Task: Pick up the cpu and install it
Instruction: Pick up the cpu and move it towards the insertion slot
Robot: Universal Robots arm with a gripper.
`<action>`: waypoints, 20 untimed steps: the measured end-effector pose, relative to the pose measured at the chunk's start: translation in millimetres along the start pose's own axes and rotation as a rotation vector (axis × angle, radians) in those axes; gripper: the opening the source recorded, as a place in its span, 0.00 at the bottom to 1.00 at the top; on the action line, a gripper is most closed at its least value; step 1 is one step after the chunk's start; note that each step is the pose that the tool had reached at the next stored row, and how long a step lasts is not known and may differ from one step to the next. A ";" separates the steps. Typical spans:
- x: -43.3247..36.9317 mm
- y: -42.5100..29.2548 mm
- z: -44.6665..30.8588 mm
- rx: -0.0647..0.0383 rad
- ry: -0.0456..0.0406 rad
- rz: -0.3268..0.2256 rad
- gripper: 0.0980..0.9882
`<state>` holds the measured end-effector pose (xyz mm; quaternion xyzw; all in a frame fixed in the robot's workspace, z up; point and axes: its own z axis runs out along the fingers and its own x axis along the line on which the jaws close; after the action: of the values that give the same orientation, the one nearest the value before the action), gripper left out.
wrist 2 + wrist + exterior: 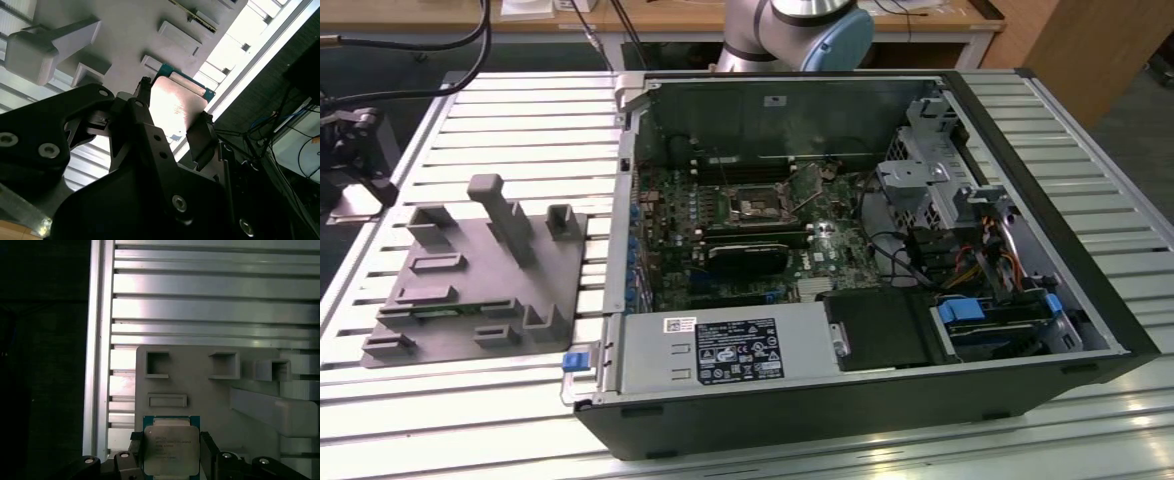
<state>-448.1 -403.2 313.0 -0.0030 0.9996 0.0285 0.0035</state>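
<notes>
The black two-finger gripper (171,445) has its jaws clamped on two opposite edges of the cpu (170,450), a thin square chip with a silver metal lid and green rim. It sits close to one edge of the grey plastic fixture block (200,385); it hangs in the air, not resting on the block. Bare slatted aluminium table (200,305) stretches beyond. Print on the lid is too small to make out, and the chip's near edge is cut off. In the exterior view the open black computer case (1067,250) lies to the block's right.

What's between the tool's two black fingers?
The cpu: in both wrist views it sits between the tool's fingers, one against each side, with the grey fixture block behind it.
</notes>
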 end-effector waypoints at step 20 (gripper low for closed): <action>0.0 0.4 -6.9 0.000 0.0002 0.000 0.49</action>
<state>-448.1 -403.2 319.9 -0.0030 0.9996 0.0285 0.0034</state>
